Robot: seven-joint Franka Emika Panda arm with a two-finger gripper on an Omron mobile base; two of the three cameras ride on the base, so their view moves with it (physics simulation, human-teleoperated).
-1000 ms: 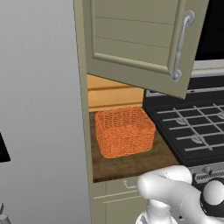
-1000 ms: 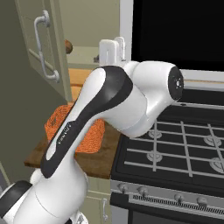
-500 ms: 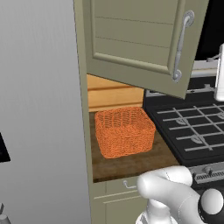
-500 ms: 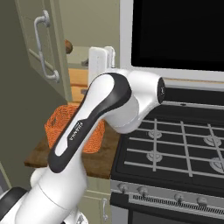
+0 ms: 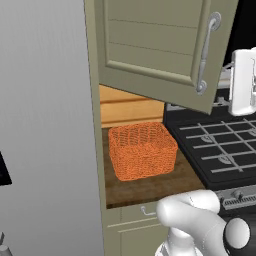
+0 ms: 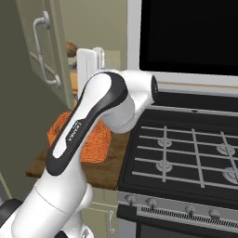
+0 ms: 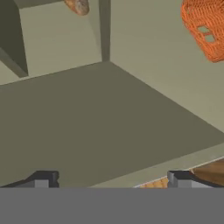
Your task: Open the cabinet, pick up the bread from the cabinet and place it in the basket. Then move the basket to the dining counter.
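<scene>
Bread (image 7: 77,5) sits inside the cabinet (image 5: 155,45), seen at the top edge of the hand view and, small, behind the hand in the right base view; not yet grasped. Door hangs open. Basket (image 5: 142,150) rests on the short wood countertop (image 5: 150,187) beside the stove (image 6: 186,153), below the door. Gripper (image 7: 109,179) spread wide, empty. Versus a second ago: the hand has moved in toward the cabinet and now shows at the right edge of the left base view, past the door. Judgement: reach for bread under way.
</scene>
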